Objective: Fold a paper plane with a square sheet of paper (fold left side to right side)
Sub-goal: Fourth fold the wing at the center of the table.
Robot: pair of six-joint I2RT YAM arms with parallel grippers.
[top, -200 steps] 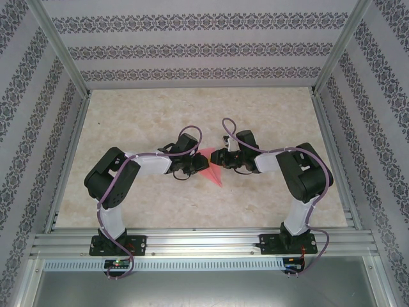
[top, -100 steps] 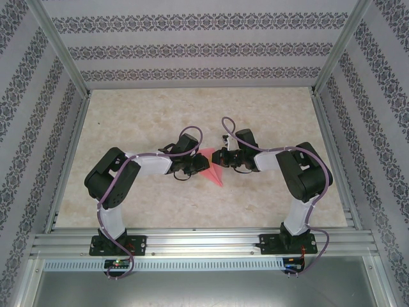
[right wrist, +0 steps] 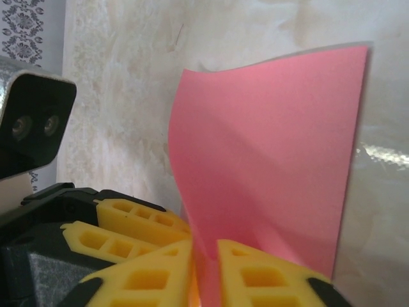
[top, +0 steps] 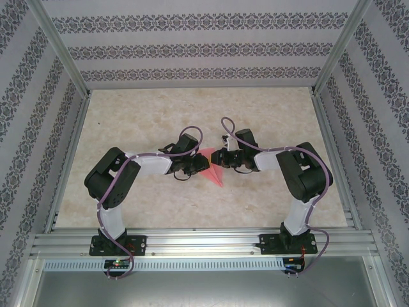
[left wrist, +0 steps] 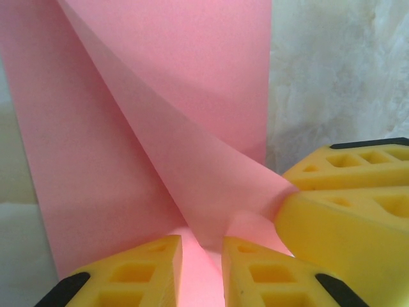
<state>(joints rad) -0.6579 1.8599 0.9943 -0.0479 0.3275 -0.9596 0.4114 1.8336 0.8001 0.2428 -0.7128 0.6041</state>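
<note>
Beige marbled table (top: 160,198) under pink paper (top: 214,173); patterned walls (top: 192,48), aluminium frame (top: 192,243).

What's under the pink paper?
The pale marbled table shows all around the pink paper, so the table is likely beneath. The spot right under it is covered by the paper itself.

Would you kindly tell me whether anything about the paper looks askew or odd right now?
Yes. The square sheet of paper is not flat: one part rises off the table in a curl, pinched by the right end effector and the left end effector, with a slanted crease crossing it. No tear shows.
</note>
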